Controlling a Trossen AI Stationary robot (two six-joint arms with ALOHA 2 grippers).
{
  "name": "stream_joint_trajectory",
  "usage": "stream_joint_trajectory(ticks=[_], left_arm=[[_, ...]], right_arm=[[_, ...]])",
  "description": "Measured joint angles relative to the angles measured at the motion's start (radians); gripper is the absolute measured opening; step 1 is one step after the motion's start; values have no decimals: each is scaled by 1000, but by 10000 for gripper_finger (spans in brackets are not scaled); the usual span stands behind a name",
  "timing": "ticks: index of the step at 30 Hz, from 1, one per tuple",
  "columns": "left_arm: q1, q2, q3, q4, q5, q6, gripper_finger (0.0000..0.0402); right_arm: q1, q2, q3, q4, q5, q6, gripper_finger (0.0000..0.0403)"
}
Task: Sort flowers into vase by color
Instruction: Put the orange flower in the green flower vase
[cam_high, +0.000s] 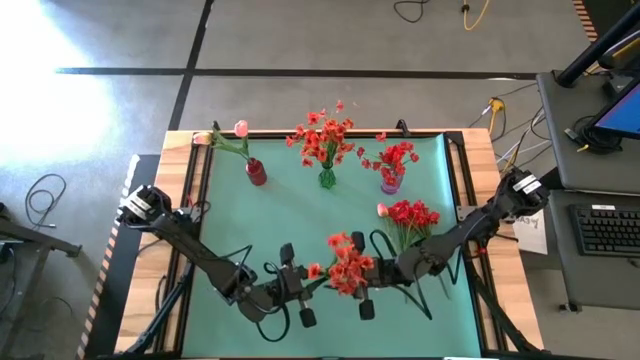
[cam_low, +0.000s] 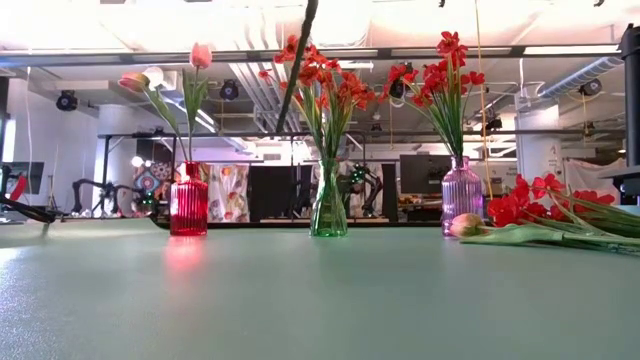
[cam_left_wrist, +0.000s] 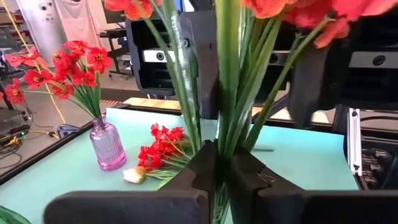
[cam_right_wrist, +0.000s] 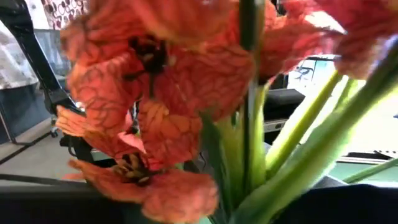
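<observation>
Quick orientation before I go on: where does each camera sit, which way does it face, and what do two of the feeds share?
High view: overhead, straight down on the green mat; both arms show, left gripper and right gripper at the orange flower bunch.
Low view: table height, level toward the three vases; no gripper shows.
Left wrist view: past its own fingers shut on green stems.
Right wrist view: pressed against orange blossoms.
Shared: purple vase in low, left wrist and high views.

A green mat (cam_high: 230, 220) covers the table (cam_high: 478, 150), bearing a red vase (cam_high: 256, 172), green vase (cam_high: 327, 178), purple vase (cam_high: 390, 182) and loose red flowers (cam_high: 410, 218) lying flat.
</observation>
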Motion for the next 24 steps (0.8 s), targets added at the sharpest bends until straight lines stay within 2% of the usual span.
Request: stream_joint_trajectory(ticks=[9, 15, 19, 24], left_arm=[[0, 0, 0, 3, 0, 0, 64], [-18, -5, 0, -22, -1, 6, 100], [-50, -31, 0, -109, -5, 6, 113], [-89, -94, 0, -284, -48, -83, 116]], right_arm=[[0, 0, 0, -28, 0, 5, 57], [0, -10, -1, -61, 1, -10, 19], [-1, -42, 26, -197, 78, -9, 13], [-25, -77, 117, -508, 223, 23, 14]])
